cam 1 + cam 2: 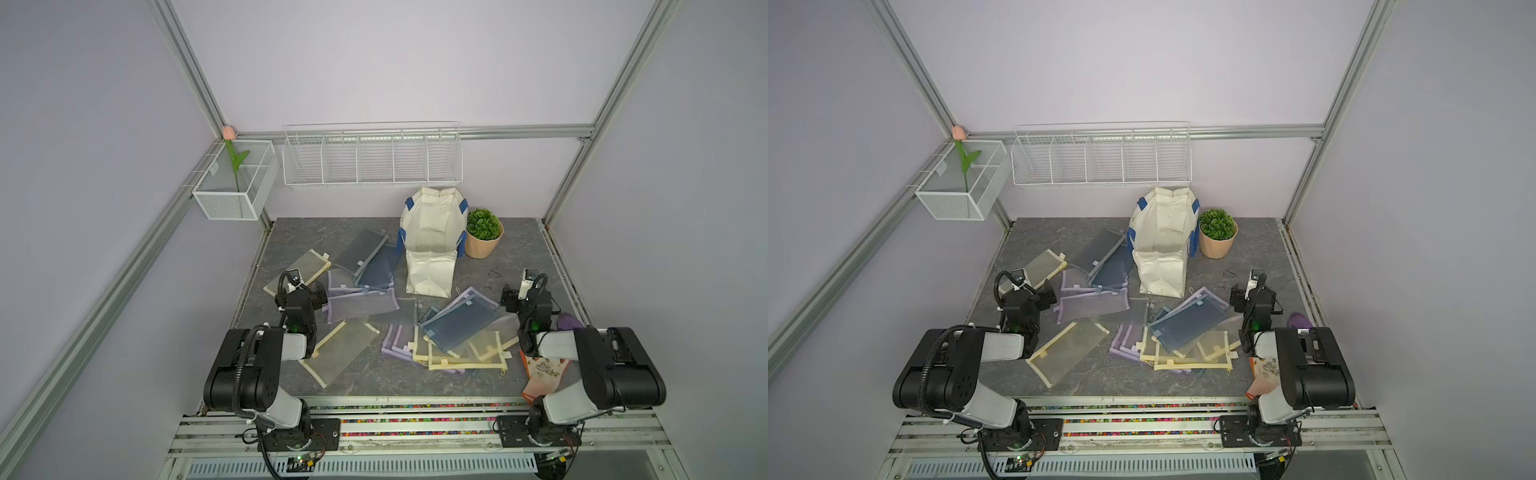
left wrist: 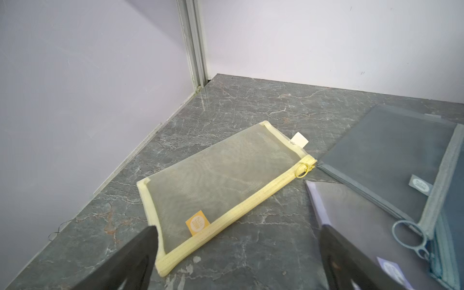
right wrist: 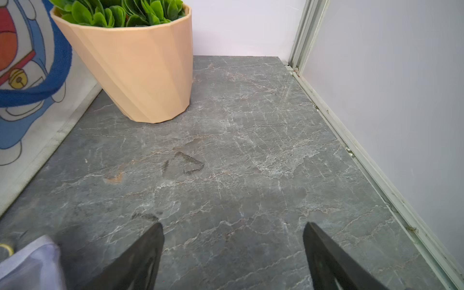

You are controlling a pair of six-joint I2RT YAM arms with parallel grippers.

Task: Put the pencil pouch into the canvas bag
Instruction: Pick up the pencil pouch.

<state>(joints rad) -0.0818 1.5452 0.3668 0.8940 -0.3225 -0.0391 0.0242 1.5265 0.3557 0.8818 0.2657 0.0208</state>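
The off-white canvas bag (image 1: pixel 434 226) (image 1: pixel 1163 226) with blue straps stands at the back middle of the table, its mouth open upward. Several mesh pencil pouches in yellow, grey, blue and purple lie scattered in front of it and to its left. My left gripper (image 2: pixel 238 227) is open just above the table. One of its fingers (image 2: pixel 140 256) is over the near corner of a yellow pencil pouch (image 2: pixel 221 180) (image 1: pixel 305 266). My right gripper (image 3: pixel 233 223) is open over bare tabletop, to the right of the bag's printed side (image 3: pixel 30 75).
A peach pot with a green plant (image 1: pixel 483 232) (image 3: pixel 140 70) stands against the bag's right side. Grey (image 2: pixel 391 160) and purple (image 2: pixel 356 226) pouches lie beside the yellow one. A wire rack (image 1: pixel 372 158) and a mesh box (image 1: pixel 235 183) hang on the walls. A purple object (image 1: pixel 569 322) lies by the right arm.
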